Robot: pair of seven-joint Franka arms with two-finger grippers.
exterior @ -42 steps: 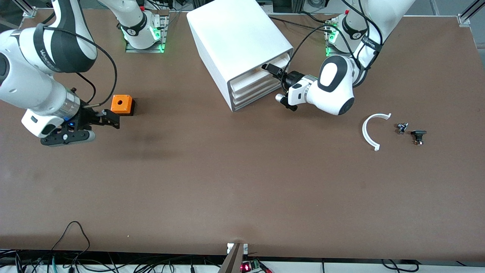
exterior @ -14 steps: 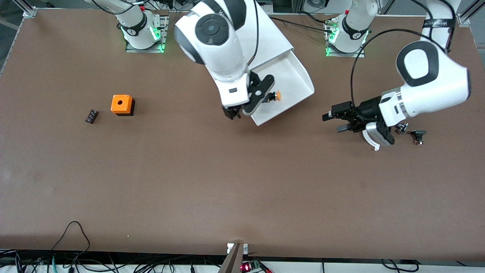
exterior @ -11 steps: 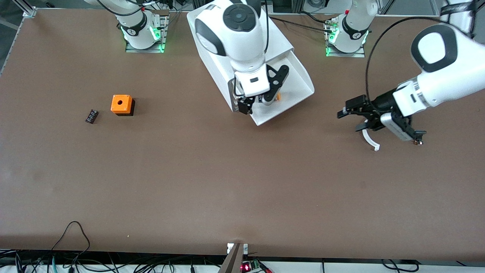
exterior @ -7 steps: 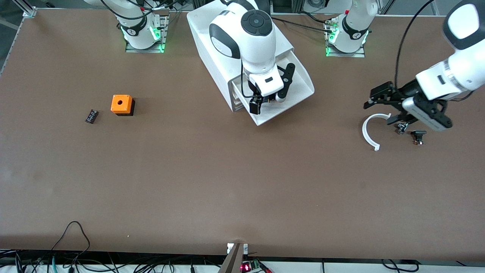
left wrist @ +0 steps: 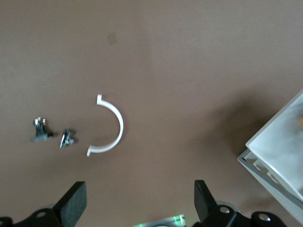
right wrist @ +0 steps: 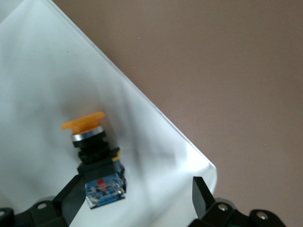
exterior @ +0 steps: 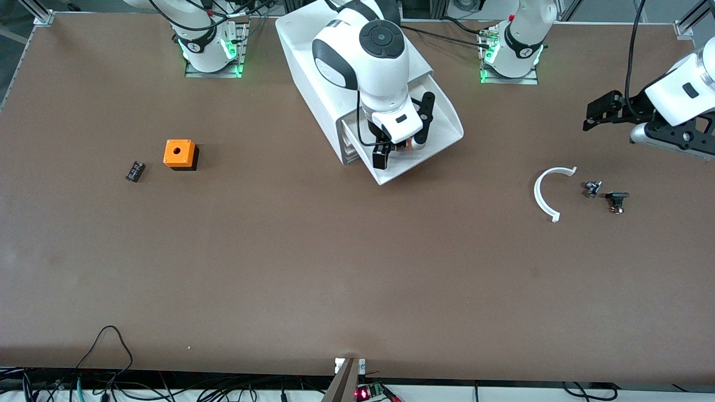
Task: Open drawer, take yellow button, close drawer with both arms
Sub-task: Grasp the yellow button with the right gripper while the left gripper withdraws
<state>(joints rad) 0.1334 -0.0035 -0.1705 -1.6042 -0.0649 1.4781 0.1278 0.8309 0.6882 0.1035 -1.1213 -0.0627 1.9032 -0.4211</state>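
Observation:
The drawer (exterior: 447,120), uppermost of the white cabinet (exterior: 301,50), stands pulled out. The button (right wrist: 92,151) lies on its side on the drawer floor (right wrist: 42,85), orange cap (right wrist: 83,121) pointing away from the gripper. In the front view only an orange bit of the button (exterior: 410,144) shows under the wrist. My right gripper (exterior: 403,142) (right wrist: 135,201) hangs open over the drawer, the button's body close beside one finger (right wrist: 71,198) and untouched. My left gripper (exterior: 609,114) (left wrist: 138,203) is open and holds nothing, up in the air over the left arm's end of the table.
An orange cube with a hole (exterior: 179,153) and a small black part (exterior: 134,170) lie toward the right arm's end. A white curved piece (exterior: 544,192) (left wrist: 111,127) and two small dark parts (exterior: 592,188) (exterior: 616,200) lie toward the left arm's end. Cables run along the front edge.
The drawer has been pulled open. My right gripper has swung in over it and come down by the button. My left gripper has risen and drawn back toward its end of the table.

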